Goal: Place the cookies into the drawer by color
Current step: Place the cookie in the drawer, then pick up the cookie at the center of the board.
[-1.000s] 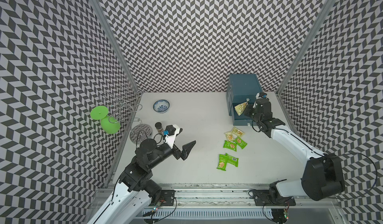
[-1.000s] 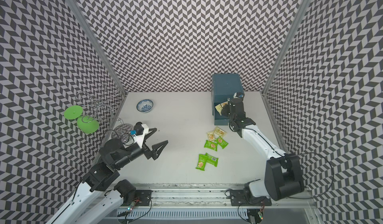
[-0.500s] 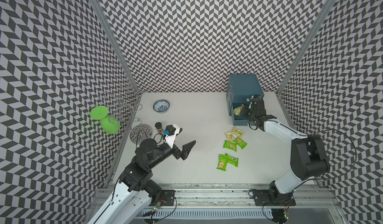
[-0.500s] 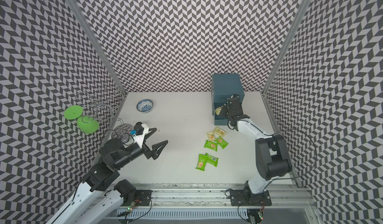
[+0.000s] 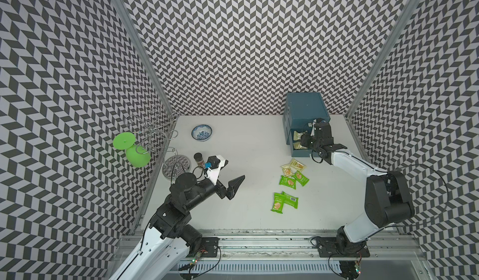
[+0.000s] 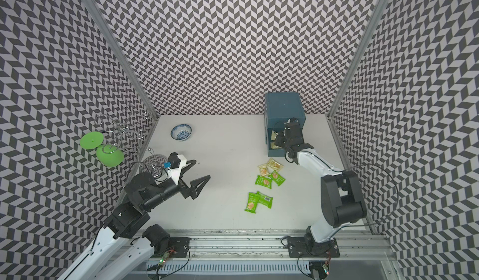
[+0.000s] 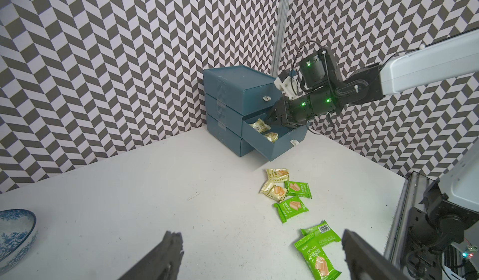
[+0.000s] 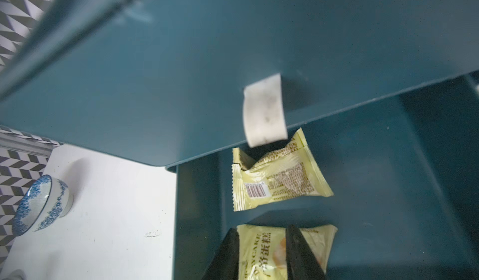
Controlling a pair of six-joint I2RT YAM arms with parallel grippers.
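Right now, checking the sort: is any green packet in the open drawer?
No, the open drawer shows only two pale yellow packets; green packets lie on the table.

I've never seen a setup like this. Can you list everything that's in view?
drawer unit: one, dark teal, back of the table on the right; middle drawer pulled open
yellow cookies in the drawer: two, pale yellow, in the open middle drawer
yellow cookies on the table: two, pale yellow, in front of the drawer unit
green cookies: four, bright green, on the table by the yellow ones
bowl: one, blue and white, back of the table
jar: one, brown, left side
wire stand: one, silver, left edge
green discs: two, bright green, by the wire stand
left gripper: black, open, above the table
right gripper: black, jaws apart, over a yellow packet in the drawer
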